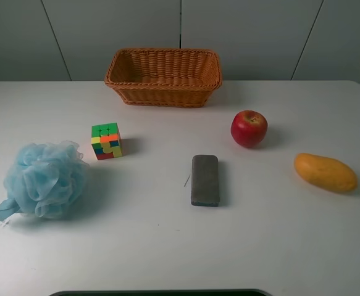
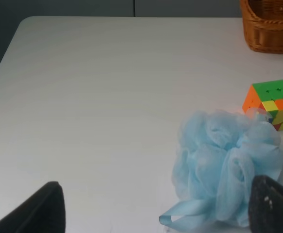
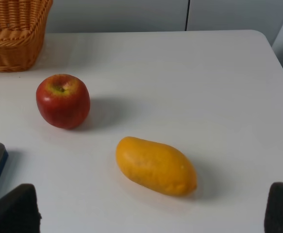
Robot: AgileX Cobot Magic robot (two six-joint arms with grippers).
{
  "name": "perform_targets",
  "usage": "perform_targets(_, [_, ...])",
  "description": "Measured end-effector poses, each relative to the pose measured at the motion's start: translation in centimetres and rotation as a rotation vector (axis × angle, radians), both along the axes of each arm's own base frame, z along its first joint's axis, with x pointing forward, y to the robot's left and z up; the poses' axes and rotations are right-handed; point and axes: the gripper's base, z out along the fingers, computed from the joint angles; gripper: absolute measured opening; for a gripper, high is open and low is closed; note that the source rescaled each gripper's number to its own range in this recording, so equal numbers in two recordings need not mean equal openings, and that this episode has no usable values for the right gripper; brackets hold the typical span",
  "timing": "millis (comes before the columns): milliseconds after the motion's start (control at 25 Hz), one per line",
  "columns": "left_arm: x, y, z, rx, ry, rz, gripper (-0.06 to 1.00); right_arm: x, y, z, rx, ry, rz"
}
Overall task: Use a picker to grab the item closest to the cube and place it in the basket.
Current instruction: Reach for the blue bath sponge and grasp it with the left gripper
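loofah (image 1: 44,180) | pale blue ruffled mesh, ribbon loop | near cube (image 1: 106,140) | both jaws apart

Mango (image 3: 156,166) nr apple (image 3: 63,100), basket (image 3: 12,46) behind.

Near strip of surface (image 1: 167,246) is bare across the full width, easy passage. Pouf (image 1: 44,180) fills the near left. Cube (image 1: 106,140) sits just far-right of it with only a narrow gap between. Wide open lane from cube to eraser (image 1: 205,179) at centre. Apple (image 1: 249,128) is far-right of eraser and mango (image 1: 325,172) further right, all apart with passable gaps. Basket (image 1: 163,77) at far centre, top open, nothing over it. Bare band between basket and cube/apple. Far left and far right corners are free.
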Motion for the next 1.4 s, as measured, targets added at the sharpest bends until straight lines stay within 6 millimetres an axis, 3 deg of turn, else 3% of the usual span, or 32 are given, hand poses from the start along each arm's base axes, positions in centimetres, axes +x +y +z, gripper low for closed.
perform_targets(480, [0.0, 0.0, 0.1, -0.002, -0.006, -0.002, 0.98, 0.0, 0.0, 0.0, 0.000, 0.000, 0.000])
perform_targets(680, [0.2, -0.1, 3.9, -0.005, -0.083, -0.008, 0.98, 0.0, 0.0, 0.0, 0.000, 0.000, 0.000])
perform_targets(840, [3.4, -0.2, 8.0, 0.004, 0.013, -0.028, 0.98, 0.0, 0.0, 0.0, 0.000, 0.000, 0.000])
perform_targets(1040, [9.9, -0.8, 11.6, -0.017, 0.151, -0.090, 0.98, 0.0, 0.0, 0.0, 0.000, 0.000, 0.000])
perform_targets(1200, [15.4, -1.2, 11.0, -0.051, 0.328, -0.129, 0.98, 0.0, 0.0, 0.0, 0.000, 0.000, 0.000])
perform_targets(1400, [20.4, -3.3, 7.4, 0.005, 0.546, -0.225, 0.98, 0.0, 0.0, 0.0, 0.000, 0.000, 0.000])
